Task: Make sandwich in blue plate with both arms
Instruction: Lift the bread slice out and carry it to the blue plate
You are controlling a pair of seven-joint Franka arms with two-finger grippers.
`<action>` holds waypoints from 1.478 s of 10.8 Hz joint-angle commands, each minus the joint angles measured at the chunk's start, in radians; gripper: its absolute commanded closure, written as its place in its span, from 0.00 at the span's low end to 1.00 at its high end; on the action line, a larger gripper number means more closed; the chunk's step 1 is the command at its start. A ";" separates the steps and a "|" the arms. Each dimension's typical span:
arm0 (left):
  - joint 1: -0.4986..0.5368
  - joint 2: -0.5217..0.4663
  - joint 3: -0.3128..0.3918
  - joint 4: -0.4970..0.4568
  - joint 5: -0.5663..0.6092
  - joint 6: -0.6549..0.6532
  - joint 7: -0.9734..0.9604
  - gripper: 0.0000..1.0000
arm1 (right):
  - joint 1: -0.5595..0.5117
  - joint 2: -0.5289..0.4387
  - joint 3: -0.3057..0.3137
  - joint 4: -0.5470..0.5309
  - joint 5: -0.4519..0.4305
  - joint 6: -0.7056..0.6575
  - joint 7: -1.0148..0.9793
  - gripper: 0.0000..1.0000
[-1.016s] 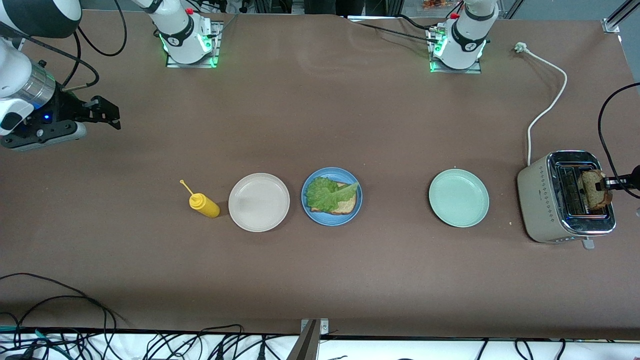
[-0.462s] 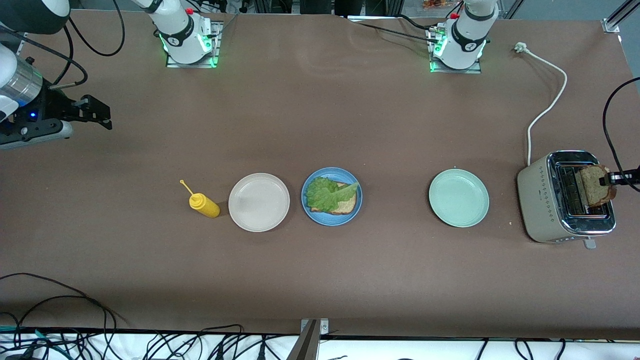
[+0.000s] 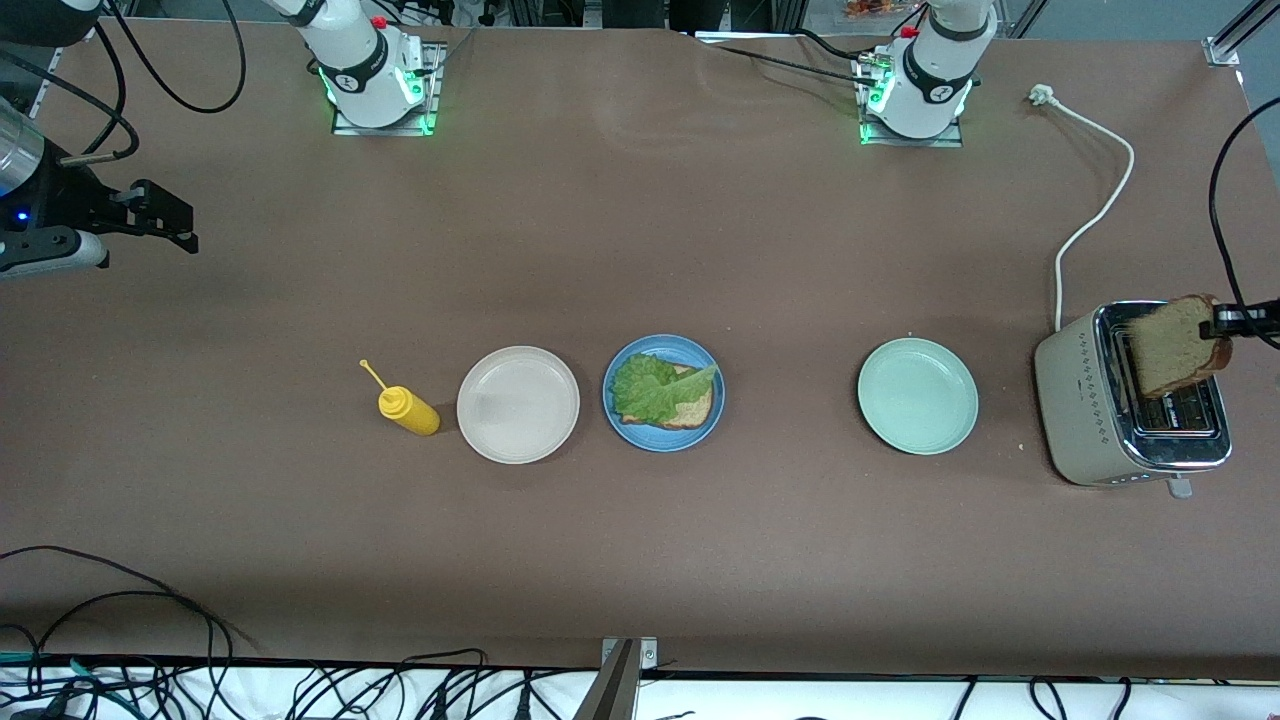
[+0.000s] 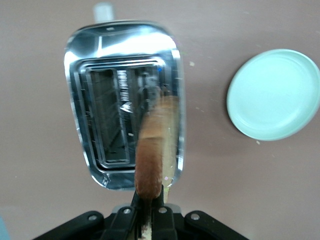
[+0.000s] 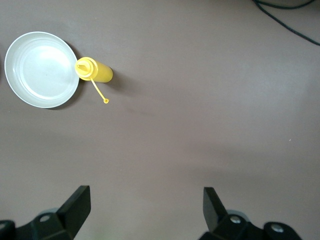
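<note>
The blue plate (image 3: pixel 710 425) sits mid-table and carries a bread slice (image 3: pixel 695 410) with a green lettuce leaf (image 3: pixel 650 388) on top. A second bread slice (image 3: pixel 1165 345) hangs above the toaster (image 3: pixel 1085 400), pinched at its crust by my left gripper (image 3: pixel 1222 322), which is shut on it. Seen from the left wrist, that slice (image 4: pixel 155 145) is edge-on over the toaster slots (image 4: pixel 120 120), held by the gripper (image 4: pixel 149 212). My right gripper (image 3: pixel 170 215) waits open in the air at the right arm's end of the table, with nothing between its fingers (image 5: pixel 77 202).
A beige plate (image 3: pixel 518 404) and a yellow squeeze bottle (image 3: pixel 408 409) lie beside the blue plate toward the right arm's end. A pale green plate (image 3: pixel 917 395) sits between the blue plate and the toaster. The toaster's white cord (image 3: pixel 1095 215) runs toward the robots' bases.
My left gripper has lifted the bread slice up out of the toaster slot. The right gripper has drifted farther toward its end of the table.
</note>
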 commanded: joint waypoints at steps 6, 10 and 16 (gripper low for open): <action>-0.455 -0.005 0.000 0.076 -0.037 -0.163 -0.013 1.00 | 0.022 0.063 0.014 0.058 0.006 -0.050 0.079 0.00; -0.533 0.104 0.000 0.082 -0.332 -0.106 -0.147 1.00 | 0.028 0.071 0.011 0.060 0.007 -0.042 0.073 0.00; -0.630 0.242 0.000 0.084 -0.818 0.111 -0.297 1.00 | 0.028 0.071 0.011 0.058 0.009 -0.048 0.070 0.00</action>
